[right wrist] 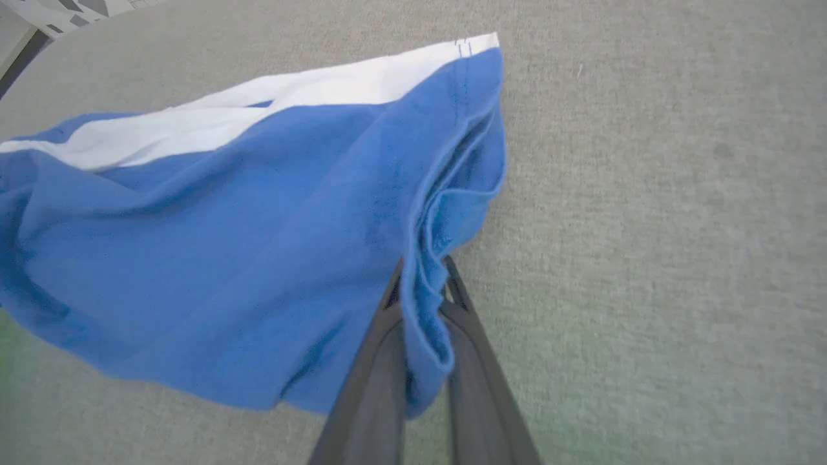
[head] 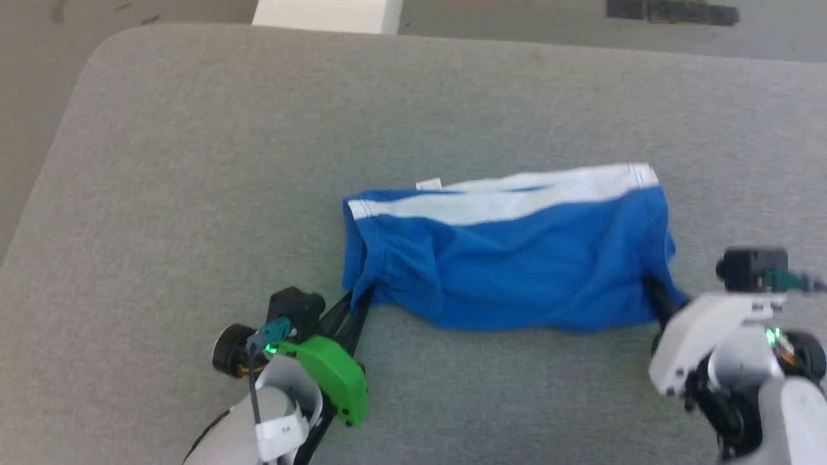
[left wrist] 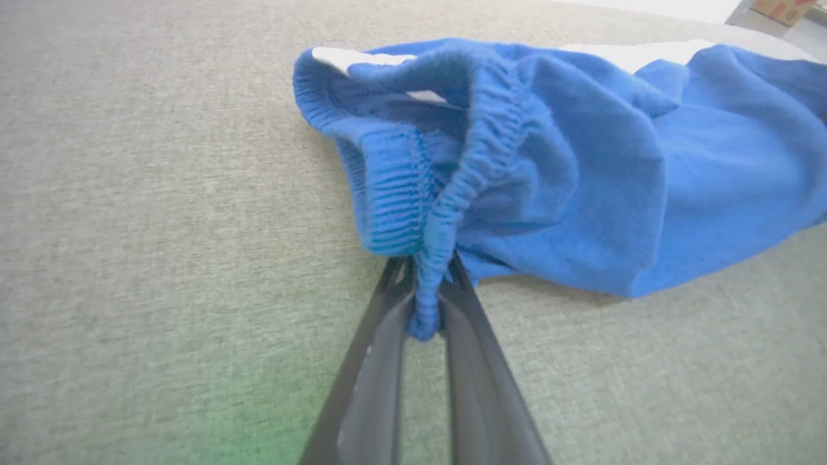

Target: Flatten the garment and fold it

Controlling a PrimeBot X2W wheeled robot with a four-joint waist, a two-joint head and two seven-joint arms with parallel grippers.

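you have the shorts [head: 510, 271] lying across the middle of the grey pad [head: 194, 161], stretched between your two grippers. your left gripper [head: 354, 303] sits at the near left corner, clamped on the bunched elastic waistband [left wrist: 465, 161]; in the left wrist view the ribbed band runs down between the two dark fingers and is pinched there. your right gripper [head: 654, 292] sits at the near right corner, closed on a fold of the blue side edge, which in the right wrist view hangs between its fingers. the near edge of the shorts sags a little between the two grips and looks raised just off the pad by each one; the far edge rests on the pad. a white band [head: 517, 197] runs along the far edge from end to end, and a small white label [head: 428, 185] pokes out just behind it near the left end. the blue cloth is creased, with soft folds running along its length.
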